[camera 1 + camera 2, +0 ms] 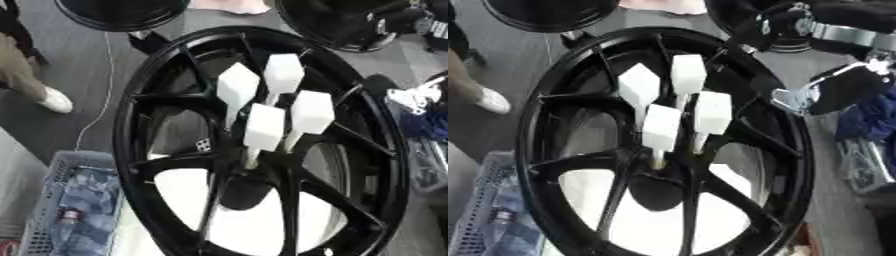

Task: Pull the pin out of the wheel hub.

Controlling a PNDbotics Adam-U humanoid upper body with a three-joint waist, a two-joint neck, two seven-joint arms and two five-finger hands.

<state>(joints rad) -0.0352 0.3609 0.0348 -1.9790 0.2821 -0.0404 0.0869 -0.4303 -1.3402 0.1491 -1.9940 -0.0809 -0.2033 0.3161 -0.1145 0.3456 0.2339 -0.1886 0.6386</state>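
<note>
Standing tilted across both views, a black wheel hub [140, 125] with spokes fanning out from a dark centre low in the rim. Sticking up from that centre, four white pins: upper-left pin [237, 89], upper-right pin [283, 74], right pin [311, 112] and nearest pin [264, 128], each with a blocky white head on a thin pale stem, all seated in the hub and close beside one another without clearly touching. Reaching in from the upper right in the right eye view, the right arm [846, 32], black with a silver joint; right hand [833, 90] just beside the rim's right edge, apart from the pins, holding nothing that shows, finger posture impossible to tell. Left hand nowhere in either view. Lying at lower left beside the rim, a grey mesh basket [48, 170] with clear plastic bottles inside. Leaning at the far edge, two more black wheels [122, 15]. Showing white through the lower spokes, a pale surface under the hub.
</note>
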